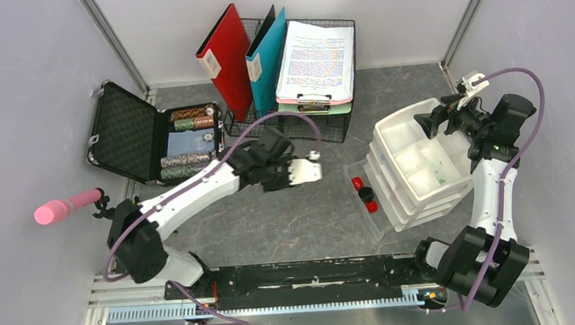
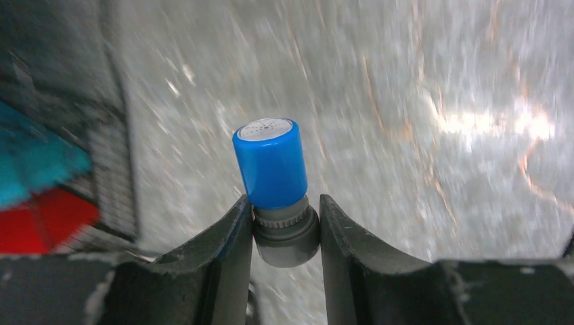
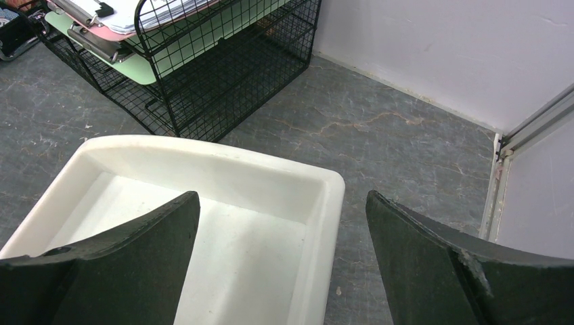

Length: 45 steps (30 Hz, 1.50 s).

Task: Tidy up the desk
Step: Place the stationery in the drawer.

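Note:
The dark-grey stone-look desk (image 1: 288, 220) carries everything. My left gripper (image 1: 309, 167) hovers over its middle, shut on a small stamp (image 2: 271, 169) with a blue barrel and a grey base; the fingers (image 2: 227, 233) pinch the grey base and the blue end points away. That view is motion-blurred. My right gripper (image 1: 428, 122) is open over the back corner of a white drawer unit (image 1: 419, 168), its fingers straddling the unit's rim (image 3: 325, 203) with nothing between them (image 3: 283, 196).
A clear drawer (image 1: 366, 203), pulled out from the unit, holds small red and black stamps (image 1: 362, 191). A wire rack (image 1: 297, 123) at the back holds red and teal folders and clipboards. An open black case (image 1: 126, 135) of chips lies at left. A pink handle (image 1: 66, 207) juts out by the left wall.

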Each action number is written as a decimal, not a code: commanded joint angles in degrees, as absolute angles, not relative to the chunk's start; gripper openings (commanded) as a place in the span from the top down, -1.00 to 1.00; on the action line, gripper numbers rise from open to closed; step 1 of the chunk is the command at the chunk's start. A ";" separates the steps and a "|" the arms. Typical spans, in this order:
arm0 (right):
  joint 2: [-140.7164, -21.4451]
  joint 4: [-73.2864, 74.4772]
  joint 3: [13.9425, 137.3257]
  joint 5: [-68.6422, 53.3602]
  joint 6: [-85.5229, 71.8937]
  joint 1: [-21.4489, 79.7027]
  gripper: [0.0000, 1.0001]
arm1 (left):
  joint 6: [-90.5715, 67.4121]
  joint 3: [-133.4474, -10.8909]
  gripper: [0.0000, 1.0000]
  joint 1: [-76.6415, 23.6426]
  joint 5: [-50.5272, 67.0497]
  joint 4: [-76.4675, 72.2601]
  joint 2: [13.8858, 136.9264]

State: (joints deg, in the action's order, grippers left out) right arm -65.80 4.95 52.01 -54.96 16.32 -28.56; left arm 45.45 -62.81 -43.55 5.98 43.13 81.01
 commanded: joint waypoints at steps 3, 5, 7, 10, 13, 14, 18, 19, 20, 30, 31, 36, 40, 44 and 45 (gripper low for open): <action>-69.04 18.71 47.29 -52.82 15.91 -28.56 -0.96 | 44.34 -80.93 0.58 -56.20 -2.50 42.10 95.45; -68.99 18.70 47.26 -52.90 15.89 -28.56 -0.96 | 45.81 -86.14 0.61 -59.08 -4.76 42.21 100.32; -69.12 18.71 47.20 -53.07 15.91 -28.56 -0.96 | 46.91 -90.26 0.63 -61.78 -6.50 42.23 104.35; -69.15 18.73 47.28 -53.17 15.97 -28.56 -0.96 | 47.23 -94.94 0.65 -65.19 -7.98 42.01 108.95; -69.05 19.01 47.37 -53.35 16.08 -28.54 -0.96 | 47.25 -96.00 0.66 -67.88 -10.39 39.38 111.00; -68.93 18.98 47.36 -53.35 16.09 -28.56 -0.96 | 47.44 -95.77 0.66 -68.40 -10.98 38.15 111.25; -69.15 18.94 47.37 -53.18 16.26 -28.56 -0.96 | 48.59 -95.95 0.66 -70.20 -10.82 37.02 112.20; -69.24 18.97 47.30 -53.17 16.26 -28.56 -0.96 | 49.05 -96.25 0.66 -70.49 -10.90 37.00 112.66; -69.35 18.96 47.29 -53.17 16.19 -28.56 -0.96 | 49.59 -96.64 0.66 -70.81 -11.28 37.01 113.22; -69.08 18.90 47.10 -52.90 16.17 -28.74 -0.96 | 54.39 -101.75 0.66 -72.08 -14.20 37.01 119.48; -69.18 18.93 47.11 -52.91 16.17 -28.82 -0.96 | 54.77 -101.86 0.66 -72.07 -14.15 37.05 119.82; -69.34 18.97 47.17 -53.00 16.27 -28.83 -0.96 | 57.26 -101.26 0.67 -73.71 -13.85 37.00 120.45; -69.35 18.93 47.17 -53.00 16.26 -28.84 -0.96 | 58.46 -101.68 0.67 -75.02 -13.89 36.65 120.90; -69.35 18.98 47.11 -53.00 16.21 -28.92 -0.96 | 59.81 -101.28 0.64 -76.21 -13.80 36.48 121.00; -69.45 18.98 47.11 -52.98 16.25 -28.92 -0.96 | 60.37 -101.04 0.63 -76.43 -13.92 36.20 120.94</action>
